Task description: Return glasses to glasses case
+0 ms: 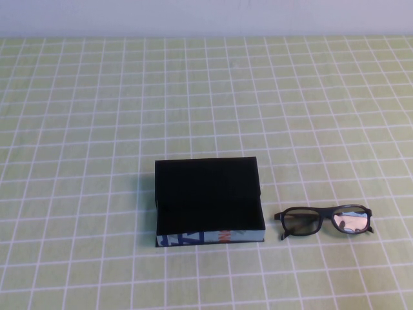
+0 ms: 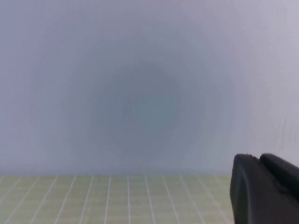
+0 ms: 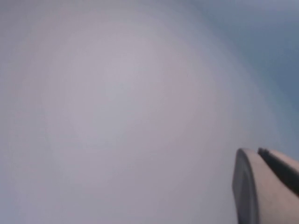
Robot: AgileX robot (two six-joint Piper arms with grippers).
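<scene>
The glasses case [image 1: 208, 194] lies open near the middle front of the table, its interior black and its printed blue, white and orange edge facing me. The black thick-rimmed glasses [image 1: 326, 220] lie on the cloth just to the case's right, apart from it, lenses reflecting light. Neither arm shows in the high view. My left gripper [image 2: 256, 156] shows only in the left wrist view, held above the table, its fingers together with nothing between them. My right gripper [image 3: 257, 150] shows only in the right wrist view against a blank wall, fingers together and empty.
A light green tablecloth with a white grid [image 1: 97, 129] covers the whole table. A pale wall [image 1: 206, 16] runs along the far edge. The cloth also shows low in the left wrist view [image 2: 93, 200].
</scene>
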